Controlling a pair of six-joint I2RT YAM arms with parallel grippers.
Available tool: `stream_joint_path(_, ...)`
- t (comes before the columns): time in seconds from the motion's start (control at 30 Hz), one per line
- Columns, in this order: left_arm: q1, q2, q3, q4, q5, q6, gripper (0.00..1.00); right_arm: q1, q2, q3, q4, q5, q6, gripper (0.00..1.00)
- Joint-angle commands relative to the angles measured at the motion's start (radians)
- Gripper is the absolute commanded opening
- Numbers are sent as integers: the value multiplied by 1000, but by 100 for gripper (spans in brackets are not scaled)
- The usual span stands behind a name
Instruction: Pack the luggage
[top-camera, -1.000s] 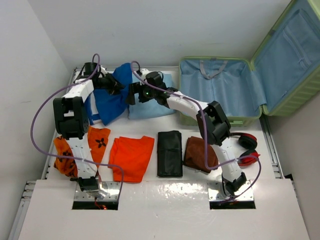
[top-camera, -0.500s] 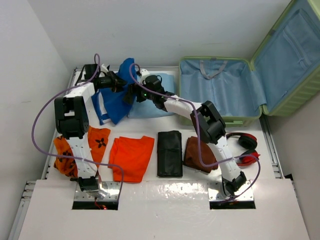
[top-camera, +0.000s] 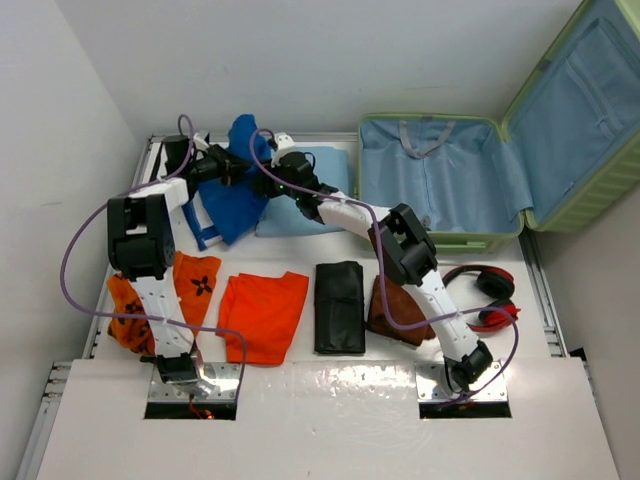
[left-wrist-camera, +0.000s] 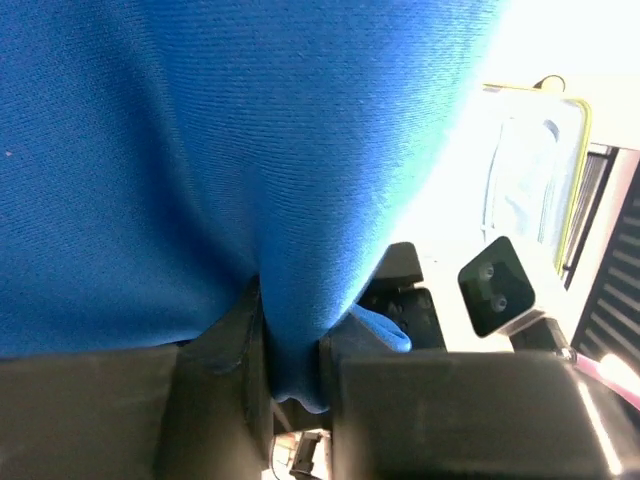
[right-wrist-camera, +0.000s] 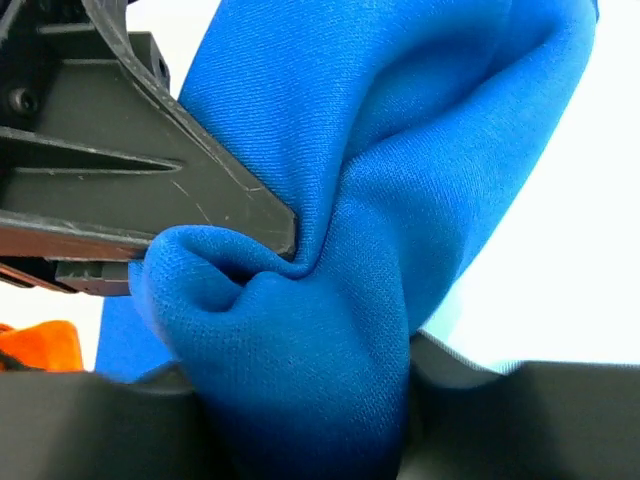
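The luggage (top-camera: 430, 190) lies open at the back right, a light-green shell with pale blue lining and its lid (top-camera: 585, 110) leaning up to the right. A blue garment (top-camera: 235, 195) hangs bunched at the back left, above the table. My left gripper (top-camera: 228, 165) pinches a fold of it, and the cloth (left-wrist-camera: 250, 150) fills the narrow gap between the jaws of that gripper (left-wrist-camera: 292, 345). My right gripper (top-camera: 262, 180) meets it from the right. In the right wrist view a thick wad of the same cloth (right-wrist-camera: 400, 200) sits between the jaws of that gripper (right-wrist-camera: 305, 420), with the left gripper's finger just above.
A light blue folded garment (top-camera: 315, 195) lies beside the luggage. Along the front lie an orange patterned cloth (top-camera: 195, 285), an orange shirt (top-camera: 262, 315), a black folded piece (top-camera: 340, 305) and a brown one (top-camera: 392, 310). Red-and-black headphones (top-camera: 490, 295) rest at the right.
The right gripper moved toward the back left to the blue garment. The right gripper, open a second ago, has shut on the cloth right beside the left gripper.
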Motion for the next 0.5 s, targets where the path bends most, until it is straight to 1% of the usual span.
stream_joint_path(0.0,-8,-131,-12,96,155,-81,28,13,-15,8,130,67,-49,0)
stream_joint_path(0.07,35,-167,-12,131,123,-80,65,13,-95,-38,182,51,-96,0)
stream_joint_path(0.1,53,-181,-12,132,109,-62,87,5,-147,-124,192,49,-115,0)
stream_joint_path(0.13,70,-194,1,115,94,-23,93,5,-175,-149,202,23,-139,0)
stream_joint_path(0.17,102,-206,33,86,65,14,96,-12,-242,-190,225,-1,-167,0)
stream_joint_path(0.2,118,-215,56,48,56,53,97,-19,-261,-213,224,-6,-166,0)
stream_joint_path(0.27,150,-215,98,-44,45,149,97,-33,-297,-223,202,-21,-164,0)
stream_joint_path(0.3,161,-215,130,-71,45,168,97,-64,-346,-233,202,-34,-158,0)
stream_joint_path(0.37,181,-215,114,-80,45,179,97,-96,-399,-269,201,-35,-146,0)
stream_joint_path(0.47,207,-269,57,-60,36,219,97,-153,-457,-296,158,-28,-112,0)
